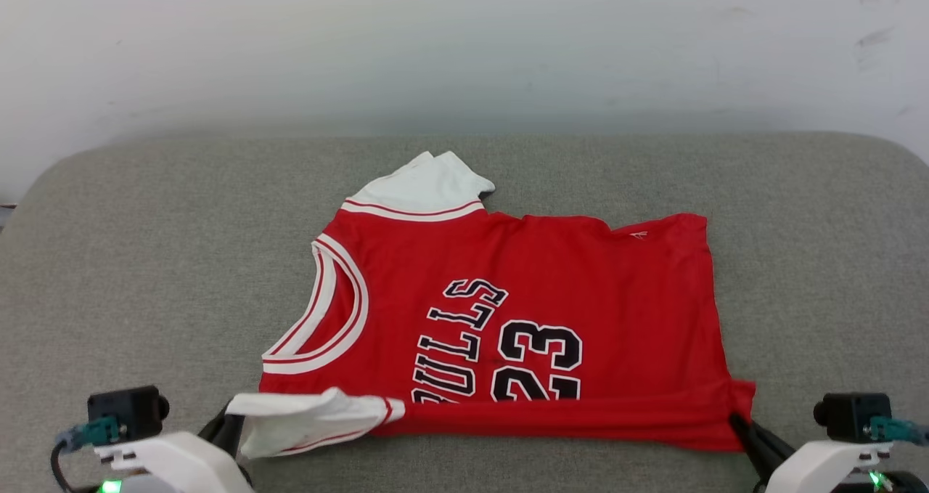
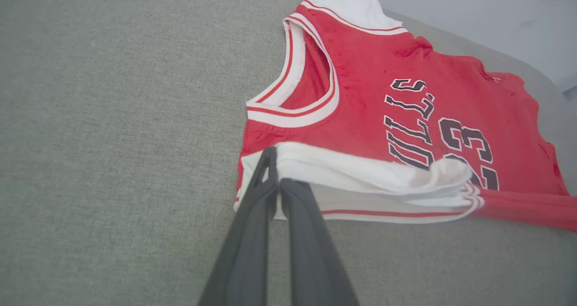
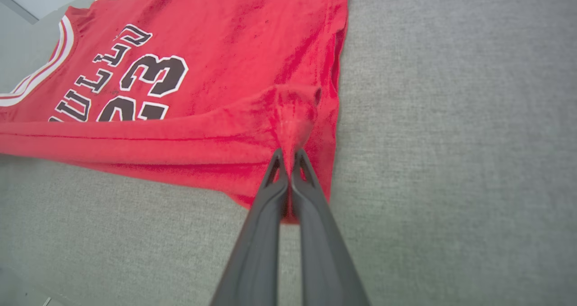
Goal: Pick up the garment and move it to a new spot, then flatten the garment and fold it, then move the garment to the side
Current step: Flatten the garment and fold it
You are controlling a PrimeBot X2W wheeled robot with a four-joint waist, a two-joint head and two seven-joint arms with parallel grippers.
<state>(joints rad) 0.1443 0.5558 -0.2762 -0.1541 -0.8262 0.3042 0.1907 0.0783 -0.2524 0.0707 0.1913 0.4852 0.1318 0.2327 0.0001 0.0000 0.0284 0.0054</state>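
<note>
Grey padded surface (image 1: 145, 261): garment (image 1: 551, 275) looks limp and light; my left gripper (image 2: 276, 180) is clamped on its near sleeve (image 2: 360, 171), my right gripper (image 3: 287, 162) on the hem corner (image 3: 295, 112), which I judge sound holds.

Garment (image 1: 551, 282), printed lettering (image 1: 457, 348): letters and numeral halves nearest the grippers hidden under the fold (image 1: 566, 414) pinched between left gripper (image 2: 277, 175) and right gripper (image 3: 288, 155); one left finger's tip covered by white sleeve (image 2: 360, 171).
</note>
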